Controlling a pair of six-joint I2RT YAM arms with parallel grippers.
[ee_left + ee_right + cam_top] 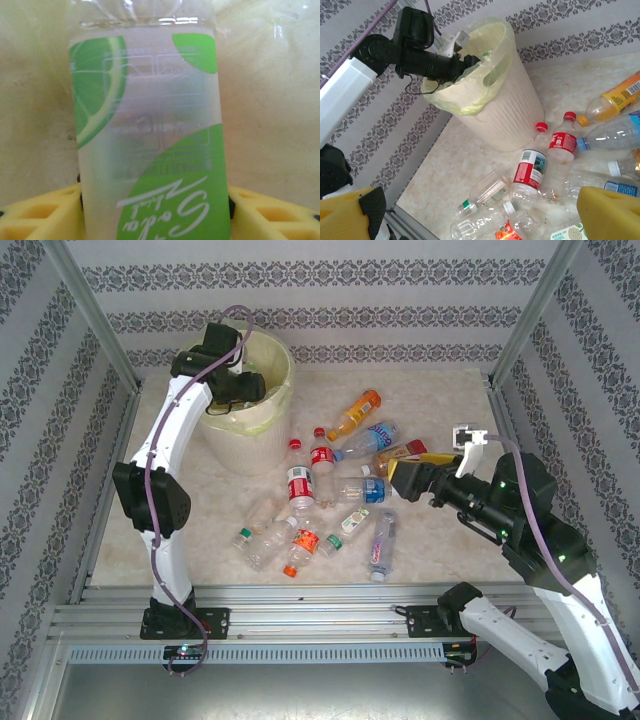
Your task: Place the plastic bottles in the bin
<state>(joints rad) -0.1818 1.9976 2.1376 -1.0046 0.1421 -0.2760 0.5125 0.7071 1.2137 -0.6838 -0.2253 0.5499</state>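
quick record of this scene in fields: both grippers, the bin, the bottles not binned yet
left gripper: at the bin's mouth, lime soda bottle between its fingers; gripped or loose, unclear
right gripper: open, empty, above the table
bin: upright, far left corner of the table
bottles: many, mostly lying scattered on the table right of the bin

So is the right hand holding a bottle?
No, the right hand is open, its yellow fingers apart with nothing between them.
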